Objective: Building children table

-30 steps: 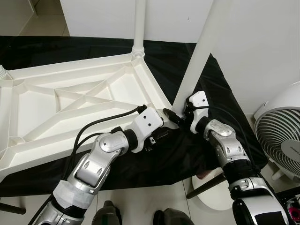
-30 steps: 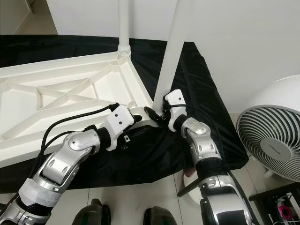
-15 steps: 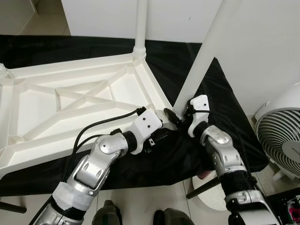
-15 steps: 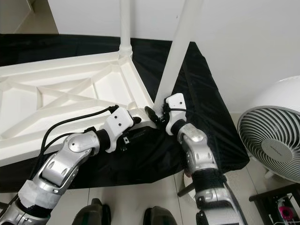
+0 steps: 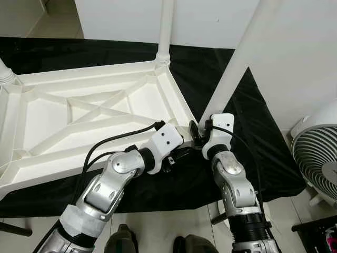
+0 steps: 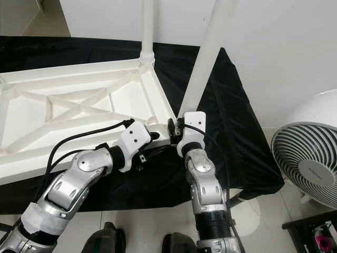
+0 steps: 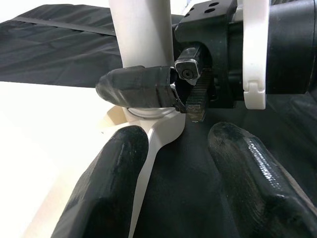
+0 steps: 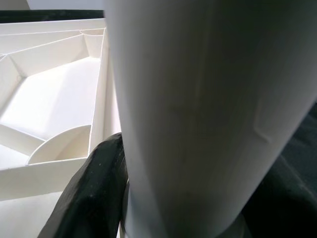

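A white ribbed table top (image 5: 95, 113) lies upside down on a black cloth (image 5: 258, 137). One white leg (image 5: 165, 31) stands upright in its far corner, and another leg base (image 5: 6, 75) shows at the far left. A third leg (image 5: 237, 63) leans to the right, its foot at the near right corner. My right gripper (image 5: 196, 135) is shut on the foot of this leg, the black finger (image 8: 96, 191) pressed against it. My left gripper (image 7: 173, 148) is open just beside that corner, its fingers (image 7: 116, 173) either side of the table's rim.
A white fan (image 5: 318, 158) stands on the floor at the right, close to my right arm. A white wall rises behind the table. Pale tile floor runs along the cloth's near edge, with my feet (image 5: 124, 241) below.
The camera has shifted a little. My right forearm has swung left and now points straight up at the corner. The held leg leans further right. My left gripper stays at the corner.
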Available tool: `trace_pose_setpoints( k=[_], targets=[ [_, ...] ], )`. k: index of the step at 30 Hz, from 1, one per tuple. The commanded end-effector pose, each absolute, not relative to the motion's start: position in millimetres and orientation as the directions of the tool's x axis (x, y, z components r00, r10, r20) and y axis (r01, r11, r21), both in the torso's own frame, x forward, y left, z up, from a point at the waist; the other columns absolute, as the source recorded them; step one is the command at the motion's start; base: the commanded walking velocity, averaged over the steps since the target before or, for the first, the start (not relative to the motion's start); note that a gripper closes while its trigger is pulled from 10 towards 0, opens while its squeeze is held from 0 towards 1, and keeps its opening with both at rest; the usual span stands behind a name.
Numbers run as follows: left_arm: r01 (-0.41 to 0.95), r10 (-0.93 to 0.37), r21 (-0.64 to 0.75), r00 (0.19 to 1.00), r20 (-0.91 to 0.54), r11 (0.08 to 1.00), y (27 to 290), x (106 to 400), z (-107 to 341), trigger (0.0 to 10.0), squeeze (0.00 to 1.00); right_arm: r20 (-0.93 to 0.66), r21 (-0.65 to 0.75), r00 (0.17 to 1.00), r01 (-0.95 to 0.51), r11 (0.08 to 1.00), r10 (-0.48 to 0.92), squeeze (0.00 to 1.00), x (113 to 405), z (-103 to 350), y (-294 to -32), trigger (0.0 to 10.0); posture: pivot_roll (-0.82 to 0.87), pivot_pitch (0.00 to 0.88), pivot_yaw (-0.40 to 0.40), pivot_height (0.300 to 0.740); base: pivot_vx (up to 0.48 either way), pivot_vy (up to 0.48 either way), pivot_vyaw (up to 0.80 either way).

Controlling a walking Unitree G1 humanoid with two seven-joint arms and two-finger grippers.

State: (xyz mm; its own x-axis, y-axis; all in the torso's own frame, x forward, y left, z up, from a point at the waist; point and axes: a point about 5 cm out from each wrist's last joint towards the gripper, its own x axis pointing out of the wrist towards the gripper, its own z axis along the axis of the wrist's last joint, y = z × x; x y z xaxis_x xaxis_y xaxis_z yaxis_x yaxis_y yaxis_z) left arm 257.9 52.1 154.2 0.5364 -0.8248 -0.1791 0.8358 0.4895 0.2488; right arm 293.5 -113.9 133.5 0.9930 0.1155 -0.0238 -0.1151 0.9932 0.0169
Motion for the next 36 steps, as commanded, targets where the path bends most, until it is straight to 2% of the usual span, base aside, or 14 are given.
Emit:
trace_pose_setpoints(
  k=[1, 6, 7, 18, 20, 22, 24, 25, 26, 27, 28, 30, 32, 36],
  targets=[
    [0.849, -0.836, 0.242, 0.516, -0.185, 0.470, 50, 256, 155, 10.0, 0.00, -0.022, 0.013, 0.999, -0.032, 0.999, 0.032, 0.00, 294, 135, -127, 10.0, -0.02, 0.052, -0.047, 0.740, 0.000, 0.000, 0.00],
    [0.850, -0.837, 0.240, 0.514, -0.186, 0.469, 50, 255, 154, 10.0, 0.00, -0.029, 0.020, 0.999, -0.032, 0.999, 0.032, 0.00, 294, 135, -127, 10.0, -0.02, 0.052, -0.047, 0.740, 0.000, 0.000, 0.00],
    [0.849, -0.836, 0.240, 0.517, -0.185, 0.471, 50, 256, 155, 10.0, 0.00, -0.020, 0.030, 0.999, -0.040, 0.999, 0.040, 1.00, 294, 139, -125, 10.0, -0.02, 0.050, -0.047, 0.740, 0.000, 0.000, 0.00],
    [0.848, -0.836, 0.243, 0.518, -0.183, 0.472, 49, 257, 156, 10.0, 0.00, 0.012, 0.019, 0.989, -0.150, 0.989, 0.150, 1.00, 303, 149, -133, 10.0, -0.02, 0.051, -0.049, 0.740, 0.000, 0.000, 0.00],
    [0.847, -0.836, 0.245, 0.519, -0.181, 0.472, 49, 257, 156, 10.0, 0.00, 0.024, -0.010, 0.968, -0.250, 0.968, 0.250, 1.00, 309, 151, -136, 10.0, -0.02, 0.048, -0.049, 0.740, 0.000, 0.000, 0.00],
    [0.847, -0.836, 0.245, 0.519, -0.181, 0.472, 49, 257, 156, 10.0, 0.00, 0.024, -0.010, 0.968, -0.250, 0.968, 0.250, 1.00, 309, 151, -136, 10.0, -0.02, 0.048, -0.049, 0.740, 0.000, 0.000, 0.00],
    [0.845, -0.835, 0.247, 0.521, -0.180, 0.474, 50, 258, 157, 10.0, 0.00, 0.011, -0.055, 0.938, -0.345, 0.937, 0.346, 1.00, 312, 150, -136, 10.0, -0.02, 0.045, -0.049, 0.740, 0.000, 0.000, 0.00],
    [0.845, -0.835, 0.247, 0.521, -0.180, 0.474, 50, 258, 157, 10.0, 0.00, 0.011, -0.055, 0.938, -0.345, 0.937, 0.346, 1.00, 312, 150, -136, 10.0, -0.02, 0.045, -0.049, 0.740, 0.000, 0.000, 0.00],
    [0.844, -0.834, 0.248, 0.522, -0.179, 0.475, 50, 258, 157, 10.0, 0.00, 0.001, -0.070, 0.922, -0.387, 0.919, 0.388, 0.85, 312, 149, -137, 10.0, -0.02, 0.044, -0.049, 0.740, 0.000, 0.000, 0.00],
    [0.844, -0.834, 0.248, 0.522, -0.179, 0.475, 50, 258, 157, 10.0, 0.00, 0.001, -0.070, 0.922, -0.387, 0.919, 0.388, 0.85, 312, 149, -137, 10.0, -0.02, 0.044, -0.049, 0.740, 0.000, 0.000, 0.00],
    [0.844, -0.834, 0.249, 0.522, -0.177, 0.475, 49, 259, 157, 10.0, 0.00, -0.004, -0.097, 0.897, -0.441, 0.892, 0.442, 0.00, 314, 148, -137, 10.0, -0.02, 0.039, -0.049, 0.740, 0.000, 0.000, 0.00],
    [0.842, -0.833, 0.253, 0.524, -0.174, 0.477, 49, 260, 158, 10.0, 0.00, -0.016, -0.122, 0.838, -0.543, 0.831, 0.545, 0.00, 317, 144, -136, 10.0, -0.02, 0.035, -0.048, 0.740, 0.000, 0.000, 0.00],
    [0.842, -0.833, 0.253, 0.524, -0.174, 0.477, 49, 260, 158, 10.0, 0.00, -0.016, -0.122, 0.838, -0.543, 0.831, 0.545, 0.00, 317, 144, -136, 10.0, -0.02, 0.035, -0.048, 0.740, 0.000, 0.000, 0.00],
    [0.840, -0.833, 0.257, 0.527, -0.170, 0.478, 49, 262, 160, 10.0, 0.00, -0.035, -0.115, 0.788, -0.614, 0.781, 0.615, 0.00, 324, 140, -133, 10.0, -0.01, 0.028, -0.046, 0.740, 0.000, 0.000, 0.00]
  ],
)
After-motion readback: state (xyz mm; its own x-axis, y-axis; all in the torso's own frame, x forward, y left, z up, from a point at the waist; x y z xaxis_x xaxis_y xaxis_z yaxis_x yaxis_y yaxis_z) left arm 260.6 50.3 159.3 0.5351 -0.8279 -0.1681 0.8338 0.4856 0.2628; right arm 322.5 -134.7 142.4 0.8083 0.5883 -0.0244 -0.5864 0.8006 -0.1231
